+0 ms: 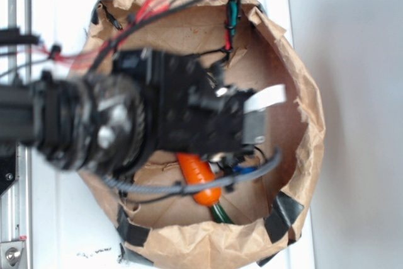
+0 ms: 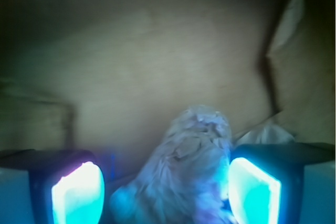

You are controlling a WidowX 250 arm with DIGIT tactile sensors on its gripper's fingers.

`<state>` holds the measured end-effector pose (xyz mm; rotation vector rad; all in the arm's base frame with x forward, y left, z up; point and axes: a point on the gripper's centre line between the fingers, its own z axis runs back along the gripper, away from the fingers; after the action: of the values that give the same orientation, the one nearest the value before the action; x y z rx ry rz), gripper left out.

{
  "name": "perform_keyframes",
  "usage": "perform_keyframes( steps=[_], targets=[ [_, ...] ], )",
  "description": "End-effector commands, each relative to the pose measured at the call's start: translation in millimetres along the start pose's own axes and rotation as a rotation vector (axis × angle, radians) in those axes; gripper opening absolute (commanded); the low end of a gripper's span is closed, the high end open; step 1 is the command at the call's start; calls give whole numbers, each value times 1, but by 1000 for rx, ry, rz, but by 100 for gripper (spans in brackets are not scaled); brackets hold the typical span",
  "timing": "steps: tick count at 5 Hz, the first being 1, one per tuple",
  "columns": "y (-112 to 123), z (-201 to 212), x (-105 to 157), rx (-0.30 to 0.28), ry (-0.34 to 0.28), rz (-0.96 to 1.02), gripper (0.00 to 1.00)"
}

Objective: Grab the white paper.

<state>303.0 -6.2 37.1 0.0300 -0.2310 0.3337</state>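
On my wrist view, the left fingertip [image 2: 77, 192] sits nearest, clear of the load. The white paper [image 2: 189, 169] lies between the fingers, touching the right fingertip [image 2: 253, 190]. I find the gripper [image 2: 165, 192] spread wide, not closed. Brown paper bag [image 2: 157, 61] floor lies beyond.

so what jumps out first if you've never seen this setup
In the exterior view, the blurred black arm fills the left and middle, reaching into the brown paper bag, with the orange toy carrot poking out beneath it. In the wrist view, the glowing cyan pads of the gripper sit either side of the crumpled white paper, which lies close against the right-hand pad, with a gap to the left-hand one.
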Motion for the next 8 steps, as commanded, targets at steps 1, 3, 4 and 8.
perform_keyframes(
  steps=[1,3,4,8],
  targets=[
    [-5,-2,0,45,-57,34,0],
    [-1,14,-12,46,-100,32,0],
    [3,49,-18,-38,-101,32,0],
    [0,142,-10,-159,-49,101,0]
  ],
)
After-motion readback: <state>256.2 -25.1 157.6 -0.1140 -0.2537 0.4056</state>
